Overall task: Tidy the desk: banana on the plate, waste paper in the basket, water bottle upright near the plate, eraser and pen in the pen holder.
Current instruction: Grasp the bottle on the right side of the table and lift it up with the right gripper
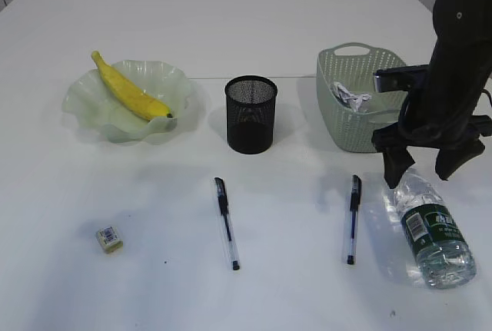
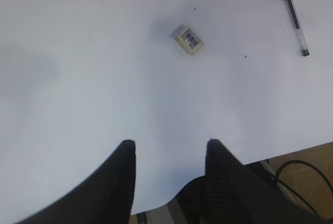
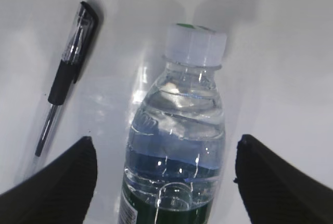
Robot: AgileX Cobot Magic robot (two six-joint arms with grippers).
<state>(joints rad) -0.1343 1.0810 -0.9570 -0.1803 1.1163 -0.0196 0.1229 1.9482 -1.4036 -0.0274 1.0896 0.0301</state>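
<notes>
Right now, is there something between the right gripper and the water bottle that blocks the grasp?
Nothing visible blocks it. The right gripper stands open directly over the lying water bottle, one finger on each side. The nearest pen lies apart on the desk, outside the fingers.

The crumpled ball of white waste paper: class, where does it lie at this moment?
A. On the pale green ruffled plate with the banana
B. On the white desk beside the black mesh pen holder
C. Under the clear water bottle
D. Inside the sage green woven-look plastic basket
D: in the exterior view the crumpled ball of white waste paper sits inside the sage green woven-look plastic basket, showing above its near wall.
</notes>
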